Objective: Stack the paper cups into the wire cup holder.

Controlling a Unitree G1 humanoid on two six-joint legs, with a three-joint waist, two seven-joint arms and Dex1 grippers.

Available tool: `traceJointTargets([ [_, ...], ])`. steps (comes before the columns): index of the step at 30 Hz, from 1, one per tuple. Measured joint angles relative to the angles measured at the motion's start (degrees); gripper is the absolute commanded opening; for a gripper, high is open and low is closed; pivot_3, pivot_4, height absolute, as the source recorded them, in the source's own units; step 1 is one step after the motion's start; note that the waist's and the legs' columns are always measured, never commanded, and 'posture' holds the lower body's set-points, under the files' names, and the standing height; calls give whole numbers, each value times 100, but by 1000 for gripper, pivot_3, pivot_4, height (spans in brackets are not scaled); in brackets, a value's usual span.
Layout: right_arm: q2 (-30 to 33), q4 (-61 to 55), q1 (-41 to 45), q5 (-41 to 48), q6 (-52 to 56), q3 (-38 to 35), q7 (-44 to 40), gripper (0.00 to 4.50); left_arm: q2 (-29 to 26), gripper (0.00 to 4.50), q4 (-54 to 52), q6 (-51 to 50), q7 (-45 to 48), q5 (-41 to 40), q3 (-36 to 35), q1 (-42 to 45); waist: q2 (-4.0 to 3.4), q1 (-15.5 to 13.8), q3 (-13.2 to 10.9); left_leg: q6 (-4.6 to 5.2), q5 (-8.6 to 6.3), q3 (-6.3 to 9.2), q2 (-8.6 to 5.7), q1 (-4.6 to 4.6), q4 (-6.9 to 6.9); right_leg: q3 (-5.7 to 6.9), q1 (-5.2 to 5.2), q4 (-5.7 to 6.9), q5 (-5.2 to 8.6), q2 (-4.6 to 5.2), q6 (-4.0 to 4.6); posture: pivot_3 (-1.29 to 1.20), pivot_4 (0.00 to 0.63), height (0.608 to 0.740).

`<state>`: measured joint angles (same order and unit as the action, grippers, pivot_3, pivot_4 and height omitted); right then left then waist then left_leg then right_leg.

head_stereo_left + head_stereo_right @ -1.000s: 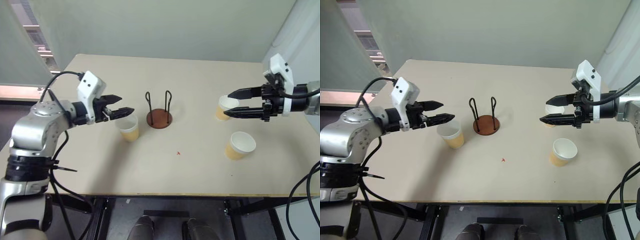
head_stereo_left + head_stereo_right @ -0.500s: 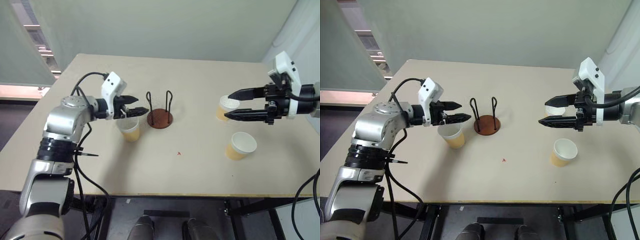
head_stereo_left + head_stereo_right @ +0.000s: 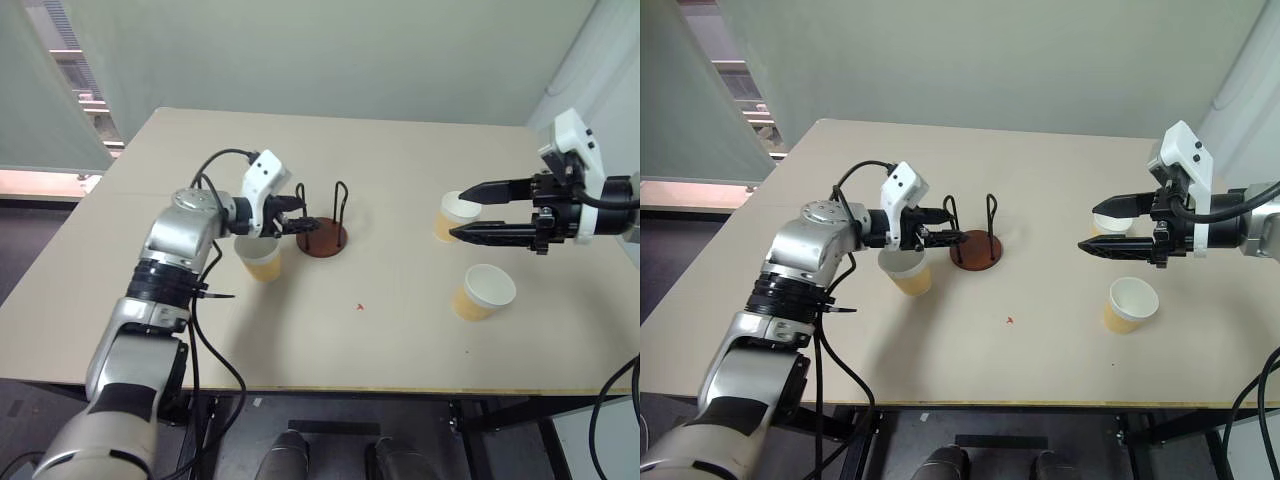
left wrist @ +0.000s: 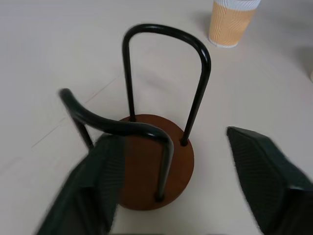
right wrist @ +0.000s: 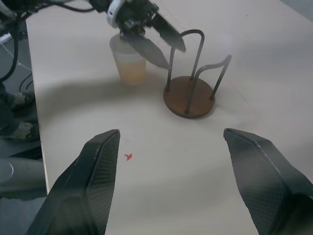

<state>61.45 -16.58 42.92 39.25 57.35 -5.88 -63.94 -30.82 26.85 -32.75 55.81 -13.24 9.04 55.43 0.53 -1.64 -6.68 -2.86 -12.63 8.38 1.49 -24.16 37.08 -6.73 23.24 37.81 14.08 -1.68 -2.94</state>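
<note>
The wire cup holder [image 3: 322,238], a reddish-brown disc with two black wire loops, stands mid-table. My left gripper [image 3: 308,214] is open, its fingers on either side of the holder's near loop [image 4: 122,125]. One paper cup [image 3: 260,264] stands upright just under the left wrist, left of the holder. At the right, my right gripper [image 3: 455,215] hangs open above the table in front of a second paper cup [image 3: 443,226]. A third paper cup [image 3: 481,292] stands nearer the front edge. The right wrist view shows the holder [image 5: 190,95] and the left cup [image 5: 129,66].
The beige table [image 3: 200,330] carries a small red mark [image 3: 360,307] in front of the holder. A wall runs behind the table. The table's front edge lies close below the right-hand cups.
My left gripper has travelled right, past the cup, to the holder, and its fingers stand closer together. The right gripper has stayed in place, open.
</note>
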Motion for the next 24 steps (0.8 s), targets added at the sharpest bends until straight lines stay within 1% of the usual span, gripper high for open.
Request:
traceJointTargets([
  [4,28,-13,-85,20,1,-44,42,3528,38,650,61,80,-7,88,-18,86,1,-8,-1,6,-3,-2,-13,-2,1,-5,1,0,5,5,-12,0,150,740],
  [6,31,-16,-109,46,-1,-50,61,3528,40,20,64,148,-5,112,-40,93,1,-10,-1,7,-4,-3,-22,-2,1,-6,0,1,8,5,-22,0,150,740],
  [11,41,-21,-193,51,-10,-51,104,3528,67,20,76,258,57,86,-166,92,1,-13,-1,15,-8,-3,-43,-11,7,-7,2,0,17,23,-43,0,150,740],
  [13,48,-57,-194,57,-14,-51,107,3528,67,20,-106,214,190,-12,-181,90,1,-13,-1,17,-10,-1,-52,-15,10,-6,3,0,20,30,-49,0,150,740],
  [16,47,-156,-209,178,-42,-94,99,3528,68,20,-641,9,420,-204,-187,60,1,-17,-1,17,-9,-3,-70,-20,12,-3,2,-1,27,49,-61,0,150,740],
  [20,89,-351,-323,505,-6,-405,44,3528,87,20,-1476,-398,684,-531,-125,-123,1,-23,-1,8,-4,-20,-87,-22,25,9,-5,-3,38,73,-79,0,150,740],
  [24,321,-457,-435,859,181,-703,-13,3528,170,20,-2351,-865,795,-799,124,-609,1,-28,-1,13,-7,-34,-114,-21,36,3,-15,-4,51,95,-104,0,150,740],
])
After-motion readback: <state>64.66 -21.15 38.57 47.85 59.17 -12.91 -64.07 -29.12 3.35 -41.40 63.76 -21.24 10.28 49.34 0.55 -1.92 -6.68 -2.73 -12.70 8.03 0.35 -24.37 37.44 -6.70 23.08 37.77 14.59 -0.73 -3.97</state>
